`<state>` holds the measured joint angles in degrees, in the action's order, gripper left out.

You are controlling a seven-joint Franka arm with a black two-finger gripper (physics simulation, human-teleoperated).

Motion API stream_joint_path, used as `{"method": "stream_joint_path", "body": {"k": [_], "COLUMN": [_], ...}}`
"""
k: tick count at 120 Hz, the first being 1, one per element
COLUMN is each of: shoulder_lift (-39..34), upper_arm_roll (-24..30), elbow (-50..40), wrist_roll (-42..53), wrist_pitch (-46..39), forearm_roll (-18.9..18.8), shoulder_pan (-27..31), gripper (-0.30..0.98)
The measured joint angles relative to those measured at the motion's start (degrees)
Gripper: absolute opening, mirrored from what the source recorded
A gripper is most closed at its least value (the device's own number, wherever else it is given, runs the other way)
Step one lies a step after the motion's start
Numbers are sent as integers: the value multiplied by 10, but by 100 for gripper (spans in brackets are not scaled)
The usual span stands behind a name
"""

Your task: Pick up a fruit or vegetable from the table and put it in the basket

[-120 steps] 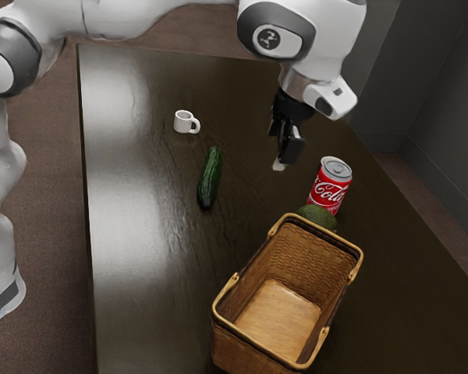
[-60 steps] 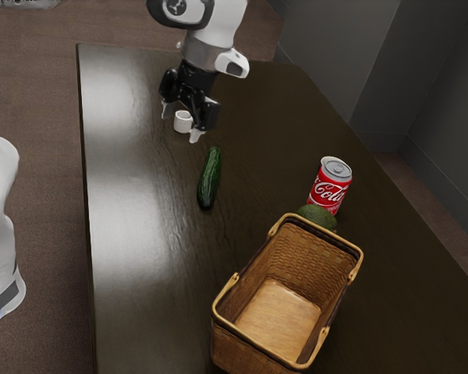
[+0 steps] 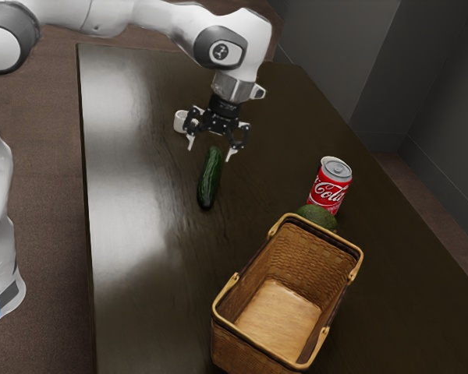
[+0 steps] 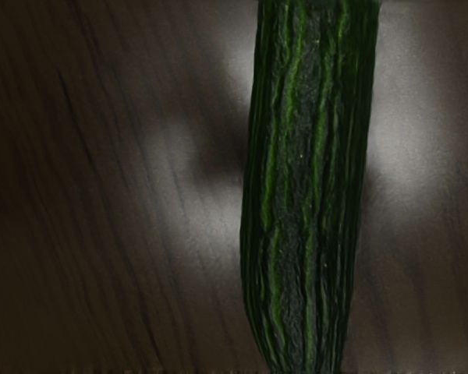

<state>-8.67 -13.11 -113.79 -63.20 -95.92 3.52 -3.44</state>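
The gripper [image 3: 211, 148] is open, w/ its two fingers spread apart and nothing held between them. The task's thing is prob. the cucumber [image 3: 210, 179], which lies on the counter [image 3: 144, 296], just by the gripper. In the exterior view, the fingertips stand one to each side of the cucumber's upper end, and most of its length runs from there toward that view's lower edge, w/ a slight slant to the left.

The important relation is this: the line from one fingertip to the other goes across the cucumber's long axis, approx. square to it. So, IMO, no big turn of the wrist is needed; the closing would pinch the narrow sides. In the wrist view, the cucumber [image 4: 308, 187] is under the hand, its stripes running lengthwise. How much height is left above it, I cannot tell.

The next move, I judge, is to go down over the body, w/ a small shift toward its middle if req'd, then close. A grip too near one end could let the long piece tip or swing during the lift. The basket [image 3: 238, 347] is well apart, beyond the cucumber's lower end in the exterior view, so the carry comes after.
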Motion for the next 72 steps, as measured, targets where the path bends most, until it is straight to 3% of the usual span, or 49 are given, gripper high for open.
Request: {"method": "stream_joint_path", "body": {"k": [12, 43, 72], "shoulder_lift": [-5, 0, 23], "upper_arm_roll": [0, 2, -12], "elbow": [-43, -76, -90], "wrist_roll": [-36, -70, -81], "wrist_pitch": [-26, -168, -234], "forearm_roll": [-4, -93, -105], "shoulder_pan": [7, -6, 10], "gripper": [69, 69, 69]}}
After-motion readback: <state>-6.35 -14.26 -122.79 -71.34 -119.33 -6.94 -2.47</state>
